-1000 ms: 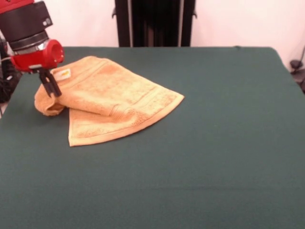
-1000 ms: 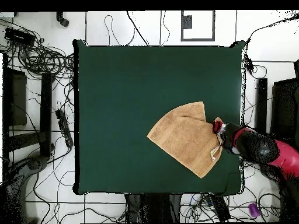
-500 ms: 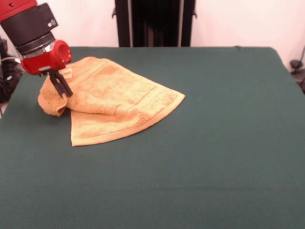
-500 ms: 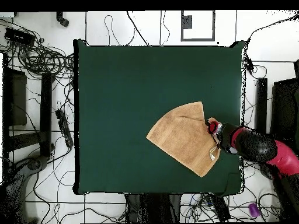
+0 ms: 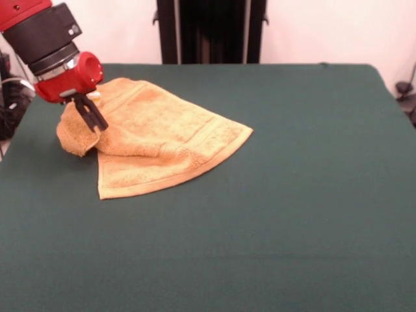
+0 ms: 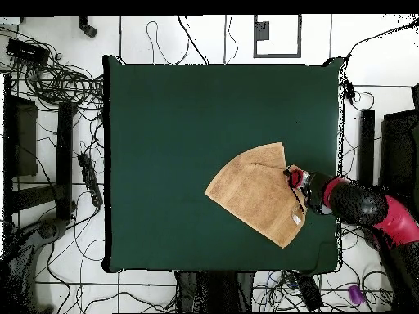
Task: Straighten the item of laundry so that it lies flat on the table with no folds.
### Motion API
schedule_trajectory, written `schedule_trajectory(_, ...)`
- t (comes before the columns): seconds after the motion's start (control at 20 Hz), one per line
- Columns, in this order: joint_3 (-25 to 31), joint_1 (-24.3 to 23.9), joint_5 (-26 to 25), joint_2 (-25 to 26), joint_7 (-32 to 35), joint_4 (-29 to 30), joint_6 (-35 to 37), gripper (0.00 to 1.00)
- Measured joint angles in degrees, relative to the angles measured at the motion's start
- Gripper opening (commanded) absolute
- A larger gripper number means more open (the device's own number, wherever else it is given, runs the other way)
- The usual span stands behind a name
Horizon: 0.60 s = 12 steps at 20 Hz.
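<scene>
No writing, brand, number or sign can be read; the small label on the towel (image 5: 153, 133) shows no legible text.

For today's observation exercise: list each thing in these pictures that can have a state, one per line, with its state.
Towel: folded over itself, one corner bunched and lifted, not flat.
Hand: shut on the towel's bunched corner.
Table: towel resting near one side.
</scene>
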Motion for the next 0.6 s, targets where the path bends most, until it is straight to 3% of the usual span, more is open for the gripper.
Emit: schedule_trajectory(0.6,0.12,-0.01,-0.53,-0.12,0.00,0.00,0.53,0.00)
